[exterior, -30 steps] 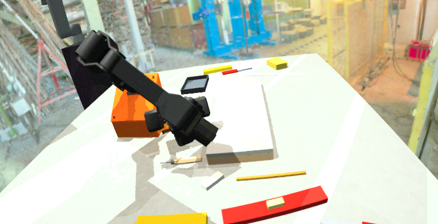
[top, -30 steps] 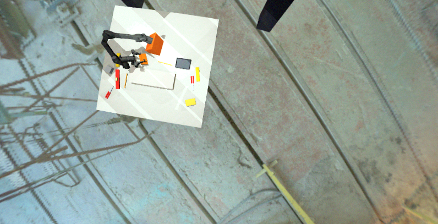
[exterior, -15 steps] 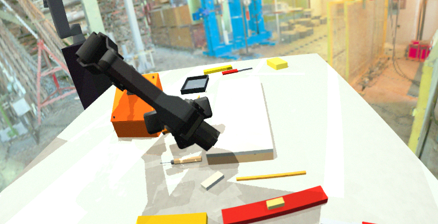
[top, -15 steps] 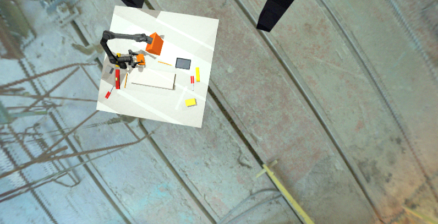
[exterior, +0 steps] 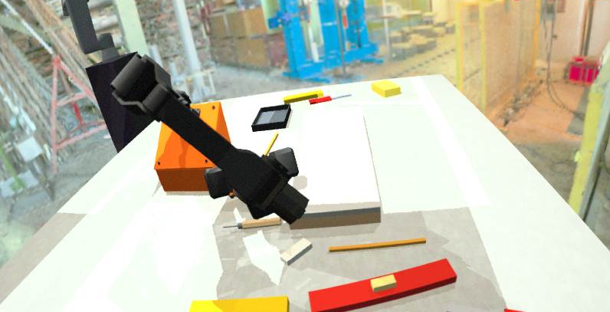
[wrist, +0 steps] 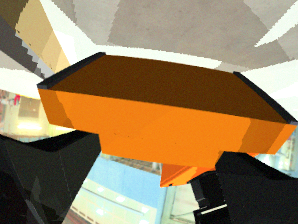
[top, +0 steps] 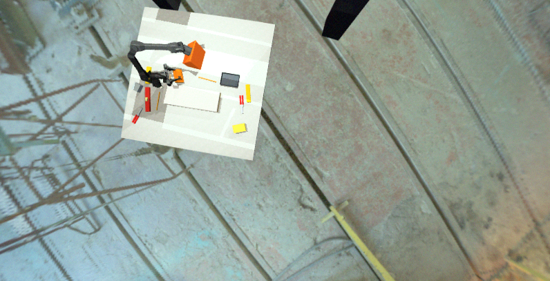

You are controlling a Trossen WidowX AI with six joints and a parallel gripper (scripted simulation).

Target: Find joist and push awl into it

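From my end, the white, roughly square table (top: 200, 140) has the black jointed arm (top: 153, 46) near its left edge, rising from an orange box-shaped base (top: 195, 58) towards the upper edge, and my black parallel-jaw gripper (top: 175, 75) is closed on an orange block-like stud finder (top: 177, 75). Just below it I see a flat white rectangular panel (top: 192, 100), with a dark rectangular tray (top: 229, 79) towards the right edge. A yellow rectangular block (top: 239, 128) lies near the lower right corner, and a long red bar (top: 147, 102) near the left edge.
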